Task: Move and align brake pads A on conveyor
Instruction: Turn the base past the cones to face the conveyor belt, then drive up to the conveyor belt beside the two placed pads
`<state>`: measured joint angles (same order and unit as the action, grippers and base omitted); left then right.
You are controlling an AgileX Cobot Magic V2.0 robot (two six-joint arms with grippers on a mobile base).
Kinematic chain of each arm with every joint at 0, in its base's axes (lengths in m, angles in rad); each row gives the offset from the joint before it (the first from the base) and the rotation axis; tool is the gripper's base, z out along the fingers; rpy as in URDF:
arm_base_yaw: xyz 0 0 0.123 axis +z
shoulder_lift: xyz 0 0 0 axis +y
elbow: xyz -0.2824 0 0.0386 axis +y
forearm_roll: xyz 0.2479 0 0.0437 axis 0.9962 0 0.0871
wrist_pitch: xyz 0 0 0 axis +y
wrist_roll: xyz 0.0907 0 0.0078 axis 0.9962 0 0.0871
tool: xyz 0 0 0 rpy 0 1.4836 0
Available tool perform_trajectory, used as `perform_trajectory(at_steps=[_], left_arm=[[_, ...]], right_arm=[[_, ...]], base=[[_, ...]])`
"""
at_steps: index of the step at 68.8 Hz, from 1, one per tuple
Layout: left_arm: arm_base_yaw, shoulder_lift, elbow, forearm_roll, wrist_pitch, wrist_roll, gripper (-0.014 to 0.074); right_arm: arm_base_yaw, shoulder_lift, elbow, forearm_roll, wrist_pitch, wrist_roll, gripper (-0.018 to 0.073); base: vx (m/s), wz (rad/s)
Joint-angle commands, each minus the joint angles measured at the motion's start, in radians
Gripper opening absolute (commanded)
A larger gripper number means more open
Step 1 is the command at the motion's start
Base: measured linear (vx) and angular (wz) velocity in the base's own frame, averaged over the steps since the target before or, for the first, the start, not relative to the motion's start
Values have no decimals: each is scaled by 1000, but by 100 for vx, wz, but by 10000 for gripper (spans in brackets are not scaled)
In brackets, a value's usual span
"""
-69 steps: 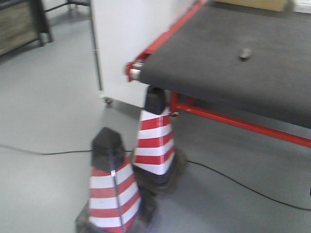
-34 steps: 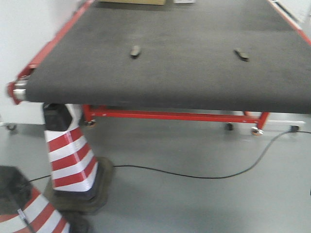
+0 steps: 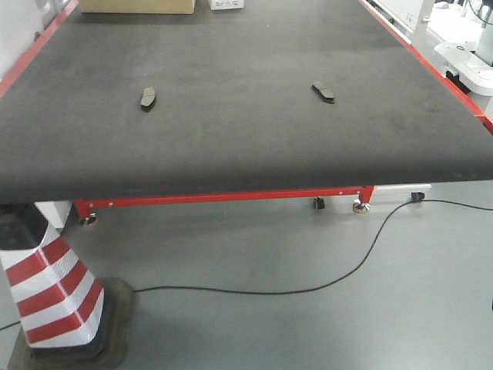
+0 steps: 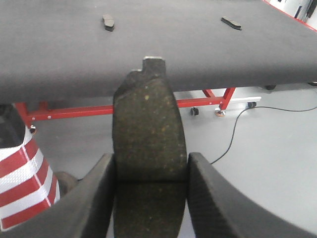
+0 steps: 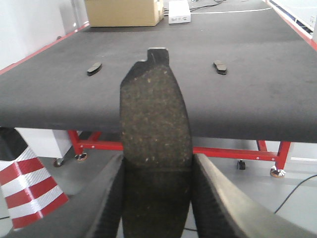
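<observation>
Two brake pads A lie flat on the conveyor (image 3: 246, 139): one (image 3: 148, 97) at the left, one (image 3: 323, 92) at the right. The same two show as pad (image 4: 108, 22) and pad (image 4: 231, 23) in the left wrist view, and as pad (image 5: 94, 68) and pad (image 5: 220, 66) in the right wrist view. My left gripper (image 4: 150, 173) is shut on a third brake pad (image 4: 147, 129), held lengthwise over the floor in front of the belt's near edge. My right gripper (image 5: 157, 178) is shut on another brake pad (image 5: 154, 114) in the same way.
A red-and-white traffic cone (image 3: 46, 285) stands on the floor under the belt's left corner. A black cable (image 3: 339, 277) runs across the grey floor. A cardboard box (image 5: 124, 12) and a white box (image 5: 179, 11) sit at the belt's far end.
The front view has swung right and closer. The cones have slid off to the left, and the belt with its two pads now fills the view squarely.
</observation>
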<state>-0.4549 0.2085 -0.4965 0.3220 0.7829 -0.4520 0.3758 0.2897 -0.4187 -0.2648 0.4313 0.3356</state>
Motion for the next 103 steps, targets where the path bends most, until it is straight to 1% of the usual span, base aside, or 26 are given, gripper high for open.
perform_trajectory(at_steps=[1,103], left_arm=[[-4,12,-26,16,-87,0,-6],[-4,12,-26,16,-87,0,-6]], right_arm=[[-7,8,-32,-22,-100,-6,-7],[-7,8,-32,-22,-100,-6,-7]], base=[[24,-5],[34,1]])
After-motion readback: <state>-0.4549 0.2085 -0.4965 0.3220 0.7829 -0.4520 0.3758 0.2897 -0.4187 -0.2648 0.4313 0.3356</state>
